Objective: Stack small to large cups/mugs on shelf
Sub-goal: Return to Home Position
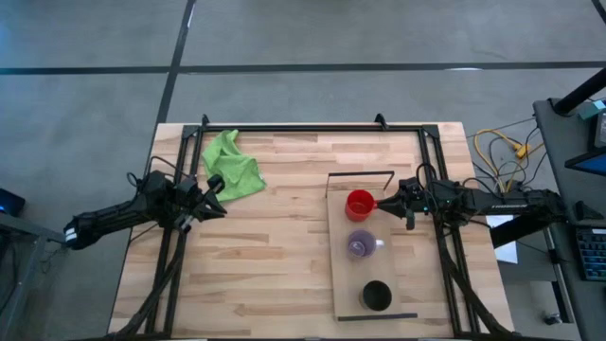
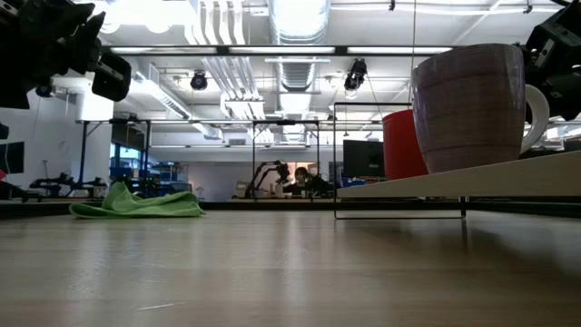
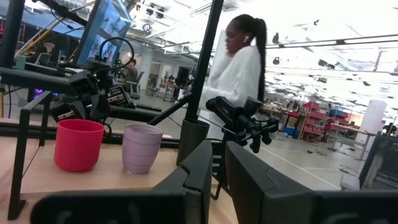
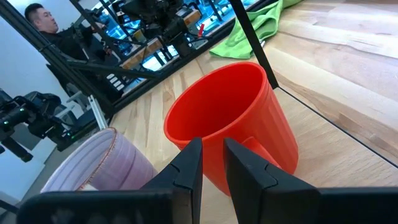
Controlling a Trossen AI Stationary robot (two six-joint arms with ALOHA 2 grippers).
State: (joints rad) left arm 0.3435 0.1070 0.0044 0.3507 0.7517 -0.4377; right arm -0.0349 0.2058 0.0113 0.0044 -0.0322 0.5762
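The light wood shelf lies on the table's right half. On it stand the red cup at the far end, the purple cup in the middle and the black cup at the near end, all upright and apart. My right gripper is at the red cup's right side, shut on its handle. My left gripper hovers shut and empty over the table's left half, beside the green cloth. The left wrist view shows the three cups in a row, the red one at one end. My right gripper pinches the red cup's handle between its two fingers. The fingers come roughly level from the table's right side. The fingers hide the place of contact itself. The cup stands upright with its base on the shelf.
A thin black wire frame rises at the shelf's far end, just behind the red cup, and another at the near end. The green cloth lies at the table's far left. People are in the room beyond the table.
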